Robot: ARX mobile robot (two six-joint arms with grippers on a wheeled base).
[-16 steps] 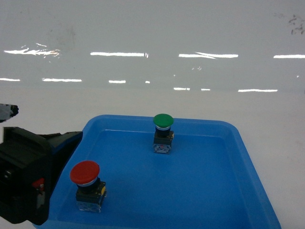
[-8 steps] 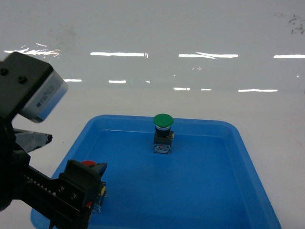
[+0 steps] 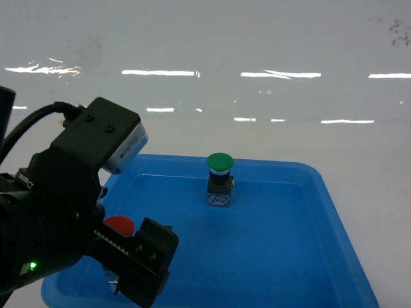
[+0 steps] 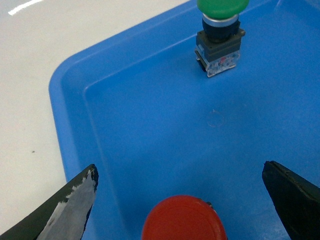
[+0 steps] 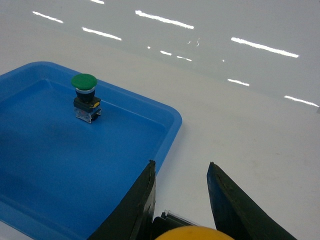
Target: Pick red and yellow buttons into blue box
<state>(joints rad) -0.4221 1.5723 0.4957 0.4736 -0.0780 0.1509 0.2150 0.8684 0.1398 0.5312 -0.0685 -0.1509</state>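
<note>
While over red button (image 4: 183,220), left fingers (image 4: 70,207) wide.

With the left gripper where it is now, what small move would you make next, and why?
Probably lower the left gripper straight down and close it. Its fingers stand wide open on either side of the red button, which stands upright in the shallow blue tray and looks roughly centred between them. The green button stands well clear.

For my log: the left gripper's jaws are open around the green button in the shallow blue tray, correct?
Not quite: it is the red button, not the green button, that the left gripper has its open jaws around, in the shallow blue tray, as the left wrist view shows.
</note>
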